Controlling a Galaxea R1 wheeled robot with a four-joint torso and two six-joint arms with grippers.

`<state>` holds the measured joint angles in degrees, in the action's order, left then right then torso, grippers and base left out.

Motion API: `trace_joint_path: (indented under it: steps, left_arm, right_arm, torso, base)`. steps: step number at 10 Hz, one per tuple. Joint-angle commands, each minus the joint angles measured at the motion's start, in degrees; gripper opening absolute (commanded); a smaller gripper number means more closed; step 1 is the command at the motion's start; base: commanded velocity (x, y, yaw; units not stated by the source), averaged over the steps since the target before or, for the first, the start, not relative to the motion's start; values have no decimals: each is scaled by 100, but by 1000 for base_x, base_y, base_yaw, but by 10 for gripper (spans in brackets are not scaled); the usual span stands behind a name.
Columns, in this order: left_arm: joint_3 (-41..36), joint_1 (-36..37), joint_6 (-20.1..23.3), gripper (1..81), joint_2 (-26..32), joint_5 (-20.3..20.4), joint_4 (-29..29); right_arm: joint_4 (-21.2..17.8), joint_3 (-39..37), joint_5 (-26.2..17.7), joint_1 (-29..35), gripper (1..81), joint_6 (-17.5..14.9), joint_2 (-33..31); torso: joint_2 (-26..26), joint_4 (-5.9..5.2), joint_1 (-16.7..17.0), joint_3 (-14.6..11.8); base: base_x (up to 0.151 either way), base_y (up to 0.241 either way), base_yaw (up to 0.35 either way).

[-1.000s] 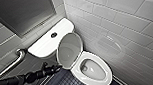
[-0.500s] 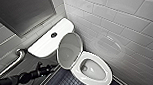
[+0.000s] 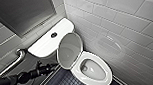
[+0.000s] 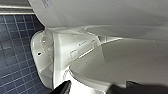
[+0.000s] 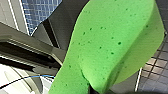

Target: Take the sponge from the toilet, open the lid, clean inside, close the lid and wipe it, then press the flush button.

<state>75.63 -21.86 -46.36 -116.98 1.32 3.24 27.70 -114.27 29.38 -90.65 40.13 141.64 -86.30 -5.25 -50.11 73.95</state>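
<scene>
Your left arm's tip has drawn back to the left, away from the lid point(image 3: 69, 49), since a second ago, and the lid now stands raised, apparently leaning toward the tank point(image 3: 46, 44). The left gripper point(image 3: 49, 67) hangs near the lid's left edge; in its wrist view two dark tips sit spread apart with nothing between them. The right gripper point(image 5: 95, 90) is clamped on the sponge point(image 5: 110, 42), which sticks out well past the grip, over the dark tiled floor point(image 5: 152, 65).

With the toilet point(image 3: 107, 69) bowl exposed, cleaning inside looks like the step in hand. Watch two things:

- **Lid:** if it isn't resting fully back, a brush from your left arm could tip it forward onto the seat, or onto the right arm as it goes in.
- **Sponge:** it seems pinched at one end, so hard pressure on the bowl could fold it or pull it free into the water.

The tiled wall point(image 3: 122, 31) stands close on the bowl's right, leaving little room to swing.
</scene>
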Motion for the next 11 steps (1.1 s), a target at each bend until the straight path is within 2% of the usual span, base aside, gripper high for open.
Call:
trace_joint_path:
  steps: [1,4,6,7,11]
  left_arm:
    - [119,493,-13,811,-414,-149,37]
    - [-55,485,21,811,-494,-176,-17]
    - [-706,476,39,811,-318,-615,-253]
    - [-839,424,39,811,-248,-685,-395]
    - [-1235,134,48,811,-432,-694,-658]
  right_arm:
    - [192,55,-310,-248,10,4,-98]
    - [201,55,-319,-222,10,3,-90]
    - [201,55,-336,-143,10,3,-37]
    - [192,55,-354,-116,10,3,-2]
    - [192,55,-372,-90,10,3,16]
  torso:
    - [0,0,0,0]
    - [0,0,0,0]
    - [0,0,0,0]
    - [0,0,0,0]
    - [0,0,0,0]
  base:
    - [0,0,0]
    - [0,0,0]
    - [0,0,0]
    - [0,0,0]
    - [0,0,0]
